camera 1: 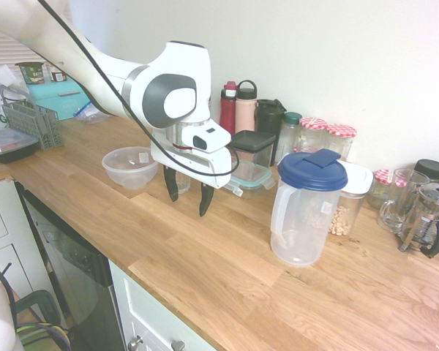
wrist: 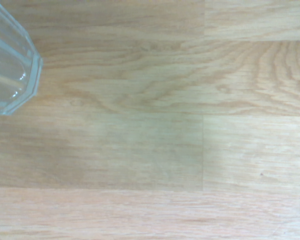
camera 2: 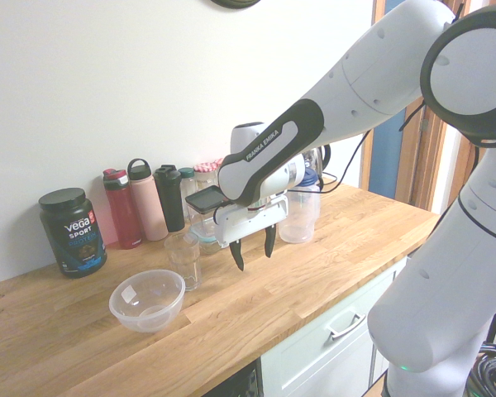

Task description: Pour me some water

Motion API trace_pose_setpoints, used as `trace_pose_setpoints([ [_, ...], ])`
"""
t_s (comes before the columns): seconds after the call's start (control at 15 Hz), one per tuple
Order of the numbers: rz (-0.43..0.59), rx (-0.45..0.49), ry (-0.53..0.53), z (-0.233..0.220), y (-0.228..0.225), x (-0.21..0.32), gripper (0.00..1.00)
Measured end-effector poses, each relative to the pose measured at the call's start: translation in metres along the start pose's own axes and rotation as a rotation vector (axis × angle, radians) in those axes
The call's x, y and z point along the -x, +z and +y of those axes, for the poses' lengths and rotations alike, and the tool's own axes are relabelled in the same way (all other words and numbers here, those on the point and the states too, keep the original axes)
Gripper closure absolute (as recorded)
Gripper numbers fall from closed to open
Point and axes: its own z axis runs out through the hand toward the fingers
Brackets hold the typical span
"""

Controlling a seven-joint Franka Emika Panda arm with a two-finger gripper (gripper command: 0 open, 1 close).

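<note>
My pincer (camera 1: pixel 189 195) hangs with its fingers apart and empty above the wooden worktop (camera 1: pixel 205 270). The blue-lidded water jug (camera 1: pixel 305 208) stands upright well off to one side, and the clear glass (camera 2: pixel 183 259) stands just beside me near the plastic bowl (camera 2: pixel 147 299).

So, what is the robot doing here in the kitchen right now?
The white arm's gripper hangs open and empty above the wooden counter, between a clear glass and a plastic pitcher with a blue lid. Neither is touched yet, so nothing has been poured. An empty clear bowl sits nearby.
</note>
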Motion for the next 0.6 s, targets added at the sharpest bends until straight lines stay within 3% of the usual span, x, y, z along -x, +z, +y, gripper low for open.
trace_pose_setpoints([
  [0.27, 0.043, -0.036, 0.023, 0.009, -0.027, -0.009, 0.00],
  [0.4, 0.088, -0.087, 0.053, 0.035, -0.078, -0.018, 0.00],
  [0.6, 0.154, -0.173, 0.098, 0.108, -0.152, -0.035, 0.00],
])
